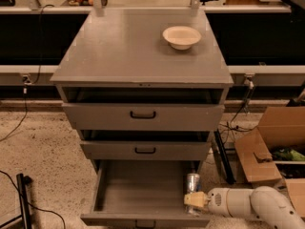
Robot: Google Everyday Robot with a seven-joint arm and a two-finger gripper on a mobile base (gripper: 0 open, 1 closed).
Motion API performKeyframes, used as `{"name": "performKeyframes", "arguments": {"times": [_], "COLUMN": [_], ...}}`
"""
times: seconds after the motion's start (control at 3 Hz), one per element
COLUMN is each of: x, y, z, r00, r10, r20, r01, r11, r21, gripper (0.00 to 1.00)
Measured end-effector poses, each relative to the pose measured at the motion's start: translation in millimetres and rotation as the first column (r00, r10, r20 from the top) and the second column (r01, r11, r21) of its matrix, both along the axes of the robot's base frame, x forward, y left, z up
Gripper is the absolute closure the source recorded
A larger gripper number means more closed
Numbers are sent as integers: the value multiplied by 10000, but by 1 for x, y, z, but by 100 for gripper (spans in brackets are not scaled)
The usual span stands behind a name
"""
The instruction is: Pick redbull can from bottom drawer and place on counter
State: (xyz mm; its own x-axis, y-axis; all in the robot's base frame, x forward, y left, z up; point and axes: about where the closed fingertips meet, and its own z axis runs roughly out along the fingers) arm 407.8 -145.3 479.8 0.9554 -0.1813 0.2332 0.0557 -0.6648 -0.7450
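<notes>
The redbull can [192,181] is held upright above the right front corner of the open bottom drawer [138,194], silver with a shiny top. My gripper [194,200] reaches in from the right on its white arm [248,204] and sits right at the can's lower half, covering part of it. It grips the can. The grey counter [128,46] tops the cabinet above.
A cream bowl [181,36] sits on the counter's back right. The two upper drawers [143,114] [145,150] stand slightly pulled out above the gripper. An open cardboard box [267,147] lies on the floor at right. A black post [23,194] and cables are at left.
</notes>
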Motion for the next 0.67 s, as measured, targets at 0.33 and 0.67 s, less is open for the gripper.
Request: {"name": "performKeyframes", "arguments": {"times": [0.33, 0.67], "x": [-24, -23], "y": [16, 21], "z": [64, 79], "r00": [9904, 9831], "r10": [800, 1074], "r20": [1131, 1482], "r01": [-744, -994], "r11": [9958, 9932], "r21": [-531, -602], "gripper": [100, 100]}}
